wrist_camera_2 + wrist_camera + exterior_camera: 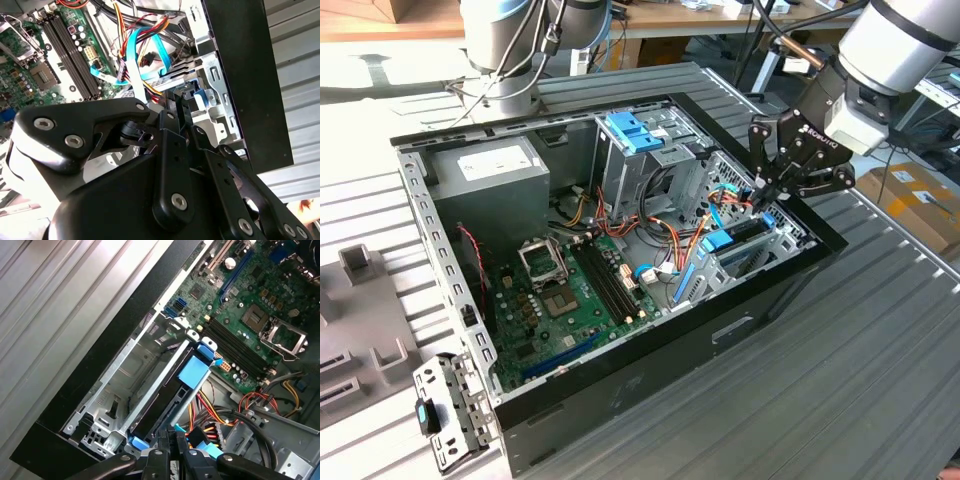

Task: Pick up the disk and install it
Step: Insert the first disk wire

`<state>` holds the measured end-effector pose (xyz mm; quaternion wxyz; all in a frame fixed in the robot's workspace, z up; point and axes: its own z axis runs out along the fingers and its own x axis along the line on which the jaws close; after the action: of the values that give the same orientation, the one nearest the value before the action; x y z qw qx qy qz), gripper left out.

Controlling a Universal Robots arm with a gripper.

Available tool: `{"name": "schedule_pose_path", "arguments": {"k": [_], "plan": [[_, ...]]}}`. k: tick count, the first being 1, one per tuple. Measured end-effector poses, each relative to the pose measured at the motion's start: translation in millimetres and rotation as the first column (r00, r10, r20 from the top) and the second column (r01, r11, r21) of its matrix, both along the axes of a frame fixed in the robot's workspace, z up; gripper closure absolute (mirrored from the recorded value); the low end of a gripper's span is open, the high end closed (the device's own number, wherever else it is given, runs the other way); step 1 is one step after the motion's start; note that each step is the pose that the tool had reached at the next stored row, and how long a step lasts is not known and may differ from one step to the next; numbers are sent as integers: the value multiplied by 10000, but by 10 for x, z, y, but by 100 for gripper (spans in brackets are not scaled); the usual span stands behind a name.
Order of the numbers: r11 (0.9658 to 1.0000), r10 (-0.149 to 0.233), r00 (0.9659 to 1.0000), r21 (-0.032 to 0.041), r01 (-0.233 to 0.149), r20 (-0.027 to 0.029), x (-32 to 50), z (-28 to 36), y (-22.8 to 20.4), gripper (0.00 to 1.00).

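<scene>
The disk [165, 400] stands on edge in the metal drive bay [115, 390] at the corner of the open computer case [650, 380], on the exterior view's right. It shows as a dark slab with blue plastic tabs [194, 372] along it. In the exterior view the disk [745, 232] lies just below my black gripper [763, 200], which reaches down into the bay. My gripper [171, 437] has its fingers close together on a cable connector beside the disk's end. In the second wrist view the gripper [176, 102] pinches that connector beside blue and coloured cables.
A grey power supply [485, 170], the green motherboard [570, 300] and a blue-topped drive cage [635, 130] sit in the case. Loose cables [680, 235] run next to the bay. The black case wall [825, 240] is close behind my gripper. A metal bracket [445, 410] lies outside.
</scene>
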<state>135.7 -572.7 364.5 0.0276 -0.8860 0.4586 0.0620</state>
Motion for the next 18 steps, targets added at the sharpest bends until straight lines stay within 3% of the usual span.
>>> {"name": "schedule_pose_path", "arguments": {"k": [18], "plan": [[9956,-932,9956,-1,932,0,0,0,0,83]]}}
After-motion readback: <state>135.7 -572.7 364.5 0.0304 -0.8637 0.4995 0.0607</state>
